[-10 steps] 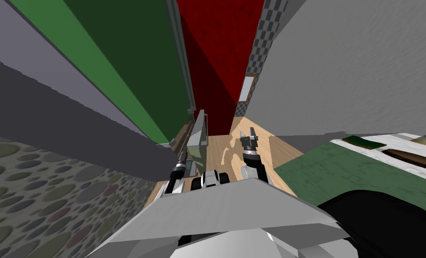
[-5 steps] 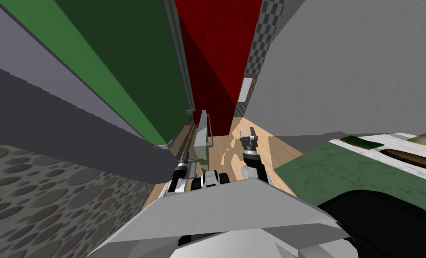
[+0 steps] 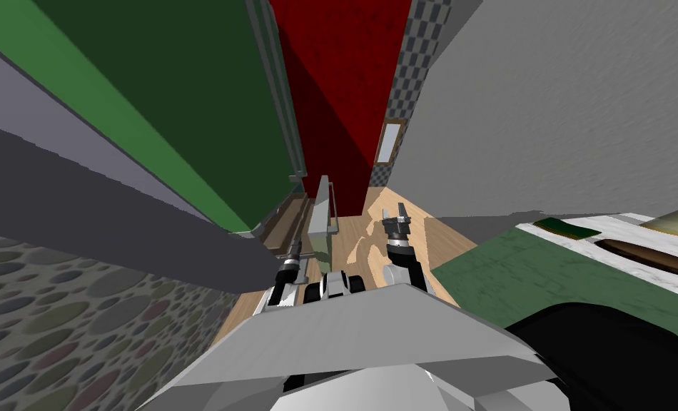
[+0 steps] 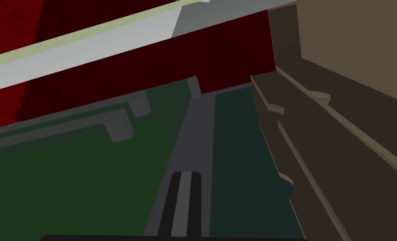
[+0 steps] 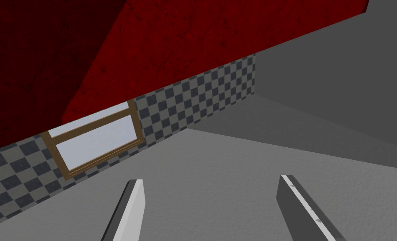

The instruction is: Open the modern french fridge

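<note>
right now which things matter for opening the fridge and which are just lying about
For the job:
fridge
handle
left end effector, shut, off the handle

Just lying about:
right end effector, open, holding nothing
counter
dark green slab and brown oval on it

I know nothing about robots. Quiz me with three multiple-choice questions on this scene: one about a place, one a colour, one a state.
1. Which gripper is at the grey handle? A left, B right, C neither.
2. The fridge door is: A white, B green, C blue.
3. The right gripper is: A open, B shut empty, C shut on a cup.
Answers: 1 C, neither gripper is at that handle; 2 B, its panels show green; 3 A, its fingers stand wide apart.
</note>
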Motion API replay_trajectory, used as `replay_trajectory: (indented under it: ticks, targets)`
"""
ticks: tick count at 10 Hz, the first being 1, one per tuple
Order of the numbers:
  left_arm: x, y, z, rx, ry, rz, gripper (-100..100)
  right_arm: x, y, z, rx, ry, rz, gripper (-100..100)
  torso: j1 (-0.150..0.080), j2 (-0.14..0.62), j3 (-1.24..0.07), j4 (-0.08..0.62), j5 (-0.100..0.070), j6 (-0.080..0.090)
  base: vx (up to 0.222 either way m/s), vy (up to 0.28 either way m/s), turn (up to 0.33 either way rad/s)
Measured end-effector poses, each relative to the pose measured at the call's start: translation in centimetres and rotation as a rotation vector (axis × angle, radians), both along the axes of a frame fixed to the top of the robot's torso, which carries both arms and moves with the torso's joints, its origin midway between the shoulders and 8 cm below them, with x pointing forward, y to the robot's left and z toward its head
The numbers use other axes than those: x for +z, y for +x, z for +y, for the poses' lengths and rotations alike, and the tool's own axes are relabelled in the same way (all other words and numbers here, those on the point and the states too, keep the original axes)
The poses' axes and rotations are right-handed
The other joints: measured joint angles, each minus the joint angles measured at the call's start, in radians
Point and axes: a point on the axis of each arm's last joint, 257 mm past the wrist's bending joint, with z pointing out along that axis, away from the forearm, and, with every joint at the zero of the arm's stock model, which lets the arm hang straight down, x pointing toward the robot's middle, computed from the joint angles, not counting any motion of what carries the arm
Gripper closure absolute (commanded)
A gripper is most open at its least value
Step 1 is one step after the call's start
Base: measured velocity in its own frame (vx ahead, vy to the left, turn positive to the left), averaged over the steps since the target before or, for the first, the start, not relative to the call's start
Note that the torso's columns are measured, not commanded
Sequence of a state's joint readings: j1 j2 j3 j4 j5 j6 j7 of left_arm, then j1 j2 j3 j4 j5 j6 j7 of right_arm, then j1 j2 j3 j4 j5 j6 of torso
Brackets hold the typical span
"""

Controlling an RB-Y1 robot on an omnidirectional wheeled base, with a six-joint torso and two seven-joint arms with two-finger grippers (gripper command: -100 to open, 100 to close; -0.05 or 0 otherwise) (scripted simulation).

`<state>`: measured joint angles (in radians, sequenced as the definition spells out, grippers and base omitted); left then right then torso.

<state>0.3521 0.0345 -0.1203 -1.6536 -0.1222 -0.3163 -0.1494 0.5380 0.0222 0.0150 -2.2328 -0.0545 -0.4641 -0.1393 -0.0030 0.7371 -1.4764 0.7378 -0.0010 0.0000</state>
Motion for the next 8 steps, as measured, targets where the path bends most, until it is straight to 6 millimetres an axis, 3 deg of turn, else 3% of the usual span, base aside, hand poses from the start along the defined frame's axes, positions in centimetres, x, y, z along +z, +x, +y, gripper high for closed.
replay_trajectory:
  ticks: [1,2,5,8]
  targets:
    - [0.2,0.0,-0.2,0.000,0.000,-0.002,100,0.0,0.0,0.0,0.000,0.000,0.000,0,0.004,0.000,0.000,0.000,0.001,0.000,-0.007,-0.084,0.004]
    - [0.2,0.1,-0.2,0.000,0.000,-0.002,-100,0.0,0.0,0.0,0.000,0.000,0.000,0,0.010,0.000,0.000,0.000,0.003,0.000,-0.002,-0.044,0.000]
    - [-0.2,-0.2,0.9,-0.023,0.063,0.007,-100,0.0,0.0,0.0,0.000,0.000,0.000,0,0.002,0.001,0.001,0.000,0.001,0.000,-0.008,-0.062,0.004]
    - [-0.6,-0.4,1.7,-0.040,0.115,0.015,-100,0.0,0.0,0.0,0.000,0.000,0.000,0,-0.002,0.001,0.000,0.000,0.000,0.000,-0.009,-0.175,0.009]
